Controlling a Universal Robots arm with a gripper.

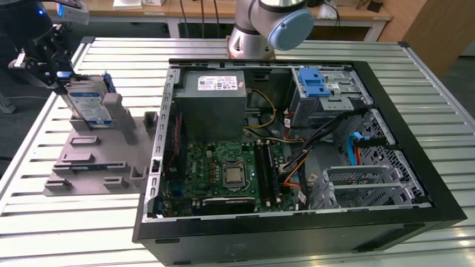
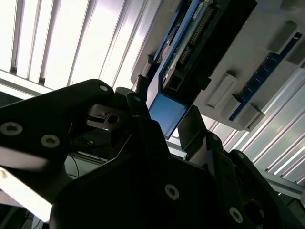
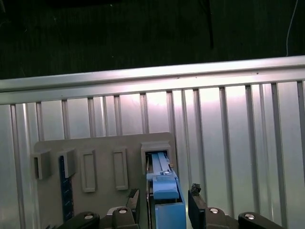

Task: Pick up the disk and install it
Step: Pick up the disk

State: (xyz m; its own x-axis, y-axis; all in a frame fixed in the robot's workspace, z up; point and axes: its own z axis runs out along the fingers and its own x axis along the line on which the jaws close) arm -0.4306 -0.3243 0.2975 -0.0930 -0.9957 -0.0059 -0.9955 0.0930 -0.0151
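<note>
The flat silver metal disk with the white-and-blue label and blue plastic side rails [image 1: 89,104] stands on its end in a slot of a grey plastic holder with many slots [image 1: 97,161]. The holder sits at the exterior view's left, far side, just beside the big black open computer case [image 1: 297,236].

The black gripper [image 3: 164,192] is right over the disk. Its jaws are set narrow, one at each flat face of the disk's top end. A thin dark gap shows on both sides, so they are not squeezing it yet.

I think the disk is stiff and a bit heavy for how small it is. Its metal faces look smooth, so it could slip. It could also be hurt by a bump or a drop. The two flat faces near the top look like the best place to hold it, with the disk kept straight in its slot.

The worktop [image 1: 59,222] is made of long shiny metal slats with grooves between them. Inside the case are a green circuit board [image 1: 222,167], a grey metal box [image 1: 215,103] and a blue plastic part [image 1: 313,83]. Wooden desks [image 1: 133,8] stand far back in the room.
</note>
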